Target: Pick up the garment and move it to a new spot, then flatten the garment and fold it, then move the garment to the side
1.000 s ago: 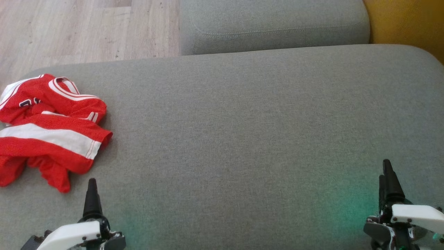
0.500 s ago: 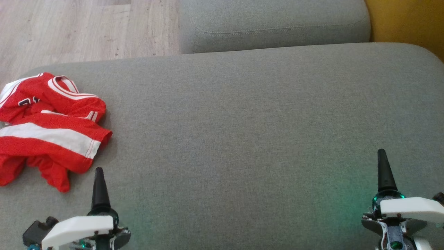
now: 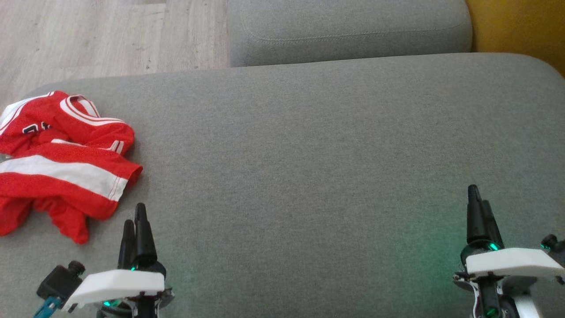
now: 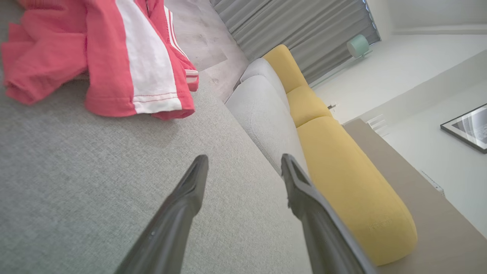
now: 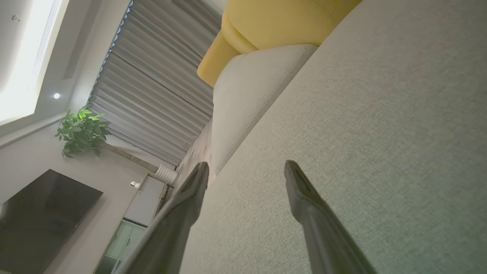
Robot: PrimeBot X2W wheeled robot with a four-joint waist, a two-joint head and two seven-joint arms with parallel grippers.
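The garment (image 3: 62, 163), a red jersey with white stripes, lies crumpled at the left end of the grey cushion (image 3: 309, 154). It also fills the upper left of the left wrist view, as the garment (image 4: 114, 57). My left gripper (image 3: 135, 216) hovers open just right of and nearer than the garment's lower edge, apart from it, with nothing between its fingers (image 4: 186, 194). My right gripper (image 3: 479, 198) stands open over bare cushion at the lower right, far from the garment, with its fingers (image 5: 304, 194) spread and empty.
A second grey cushion (image 3: 348, 31) lies beyond the far edge, with a yellow cushion (image 3: 521, 26) at the far right. Wooden floor (image 3: 88, 35) shows beyond the left far edge. The garment reaches the cushion's left edge.
Both grippers have risen forward in the head view and rolled, so that two fingers of each now show. The left one has come no closer to the garment. The garment has not moved.
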